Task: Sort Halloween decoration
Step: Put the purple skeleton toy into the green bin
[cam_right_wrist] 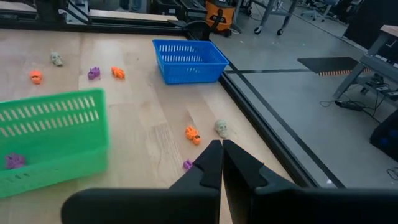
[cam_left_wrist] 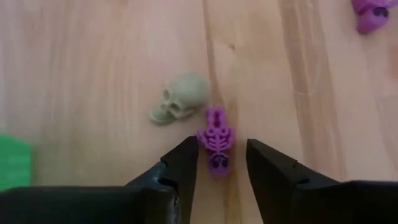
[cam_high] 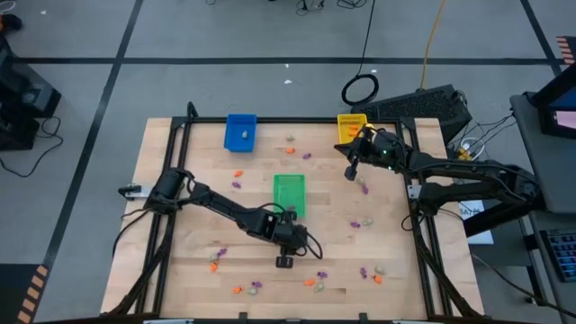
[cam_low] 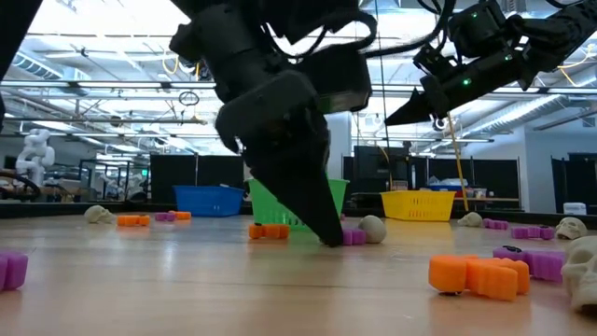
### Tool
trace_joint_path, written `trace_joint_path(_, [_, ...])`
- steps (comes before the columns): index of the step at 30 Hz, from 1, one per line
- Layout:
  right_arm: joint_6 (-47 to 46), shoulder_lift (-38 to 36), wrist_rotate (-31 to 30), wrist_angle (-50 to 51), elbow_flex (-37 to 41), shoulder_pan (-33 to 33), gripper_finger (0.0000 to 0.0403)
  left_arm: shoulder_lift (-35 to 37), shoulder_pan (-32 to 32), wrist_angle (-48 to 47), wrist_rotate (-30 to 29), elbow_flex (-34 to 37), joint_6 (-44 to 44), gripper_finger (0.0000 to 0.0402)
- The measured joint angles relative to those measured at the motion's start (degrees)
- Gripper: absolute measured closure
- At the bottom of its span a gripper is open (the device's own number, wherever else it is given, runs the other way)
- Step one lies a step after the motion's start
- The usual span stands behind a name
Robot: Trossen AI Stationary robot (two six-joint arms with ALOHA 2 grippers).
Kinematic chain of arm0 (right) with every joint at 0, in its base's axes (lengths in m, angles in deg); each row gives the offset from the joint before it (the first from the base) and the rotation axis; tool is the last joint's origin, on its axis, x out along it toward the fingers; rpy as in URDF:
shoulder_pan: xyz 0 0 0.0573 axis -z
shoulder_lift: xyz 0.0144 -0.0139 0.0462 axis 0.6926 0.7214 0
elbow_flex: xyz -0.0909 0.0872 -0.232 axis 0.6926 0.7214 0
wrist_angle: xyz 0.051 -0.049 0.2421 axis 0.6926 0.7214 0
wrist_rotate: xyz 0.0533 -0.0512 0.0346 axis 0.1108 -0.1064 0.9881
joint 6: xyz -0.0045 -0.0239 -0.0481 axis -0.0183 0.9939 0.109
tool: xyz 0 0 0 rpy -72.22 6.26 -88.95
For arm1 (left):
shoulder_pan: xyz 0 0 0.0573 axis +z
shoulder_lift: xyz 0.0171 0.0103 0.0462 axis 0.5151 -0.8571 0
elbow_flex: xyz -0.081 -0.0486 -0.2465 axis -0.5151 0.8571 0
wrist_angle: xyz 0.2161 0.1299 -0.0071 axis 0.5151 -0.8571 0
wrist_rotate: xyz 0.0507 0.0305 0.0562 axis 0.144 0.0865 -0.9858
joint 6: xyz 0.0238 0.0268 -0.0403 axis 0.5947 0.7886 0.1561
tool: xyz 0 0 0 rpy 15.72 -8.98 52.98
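While left gripper (cam_left_wrist: pixel 221 163) straddles one purple skeleton (cam_left_wrist: pixel 216 139), one skull (cam_left_wrist: pixel 177 106) adjacent

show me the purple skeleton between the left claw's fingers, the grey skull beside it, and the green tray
purple skeleton (cam_left_wrist: pixel 216 139), left wrist view, on its ribcage.
grey skull (cam_left_wrist: pixel 178 106), left wrist view, on the side of the cranium.
green tray (cam_high: pixel 289 183), high view, on its upper rim.

Tiny orange, purple and pale trinkets (cam_high: pixel 310 282) lie scattered over the wooden table. A purple skeleton (cam_left_wrist: pixel 216 140) lies flat just beside a pale skull (cam_left_wrist: pixel 178 106) resting on its side.
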Motion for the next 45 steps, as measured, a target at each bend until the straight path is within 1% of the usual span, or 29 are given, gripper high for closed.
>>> trace_joint_path(2, [0.0, 0.0, 0.0, 0.1, 0.0, -0.1, 0.0403, 0.0, 0.0, -0.1, -0.3, 0.0, -0.1, 0.0275])
trace_joint_path(4, [0.0, 0.0, 0.0, 0.2, 0.0, -0.3, 0.0403, 0.0, 0.0, -0.3, -0.5, 0.0, 0.0, 0.0296])
trace_joint_path(9, [0.0, 0.0, 0.0, -0.3, 0.0, -0.4, 0.0403, 0.3, 0.1, -1.0, -0.4, 0.0, 1.4, 0.0379])
trace_joint_path(10, [0.1, 0.0, 0.0, -0.4, 0.0, -0.4, 0.0403, 0.5, 0.2, -1.3, -0.2, 0.0, 1.5, 0.0387])
trace_joint_path(16, [0.4, 0.0, 0.0, -0.6, 0.0, -0.4, 0.0403, 4.5, 0.9, -5.7, 0.9, -0.3, 2.9, 0.039])
trace_joint_path(21, [1.5, 0.0, 0.0, -0.9, 0.0, -0.4, 0.0403, 11.2, 2.5, -8.1, 1.4, -0.4, 3.1, 0.0393])
trace_joint_path(22, [1.7, 0.0, 0.0, -0.9, 0.0, -0.4, 0.0403, 12.8, 3.2, -9.2, 1.0, -0.4, 2.9, 0.0393])
trace_joint_path(25, [1.9, 0.0, 0.0, -1.0, 0.0, -0.4, 0.0403, 16.9, 6.4, -12.8, -2.9, -0.5, 1.5, 0.0394])
trace_joint_path(27, [2.1, 0.0, 0.0, -1.5, 0.0, -0.4, 0.0403, 18.1, 9.5, -15.0, -4.0, -0.5, 0.9, 0.0394])
trace_joint_path(30, [2.9, 0.0, 0.0, -2.4, 0.0, -0.4, 0.0403, 18.0, 13.9, -16.8, -4.1, 0.0, 2.0, 0.0394])
trace_joint_path(34, [3.7, 0.0, 0.0, -4.1, 0.0, -0.4, 0.0403, 14.7, 18.1, -16.8, -1.5, 0.3, 4.3, 0.0395])
trace_joint_path(40, [4.5, 0.0, 0.0, -3.9, 0.0, -0.4, 0.0403, 9.4, 19.8, -16.0, 0.7, 0.4, 6.1, 0.0391])
trace_joint_path(45, [3.5, 0.0, 0.0, -3.1, 0.0, -0.4, 0.0403, 8.0, 19.8, -14.2, -0.1, 0.4, 4.7, 0.0354])
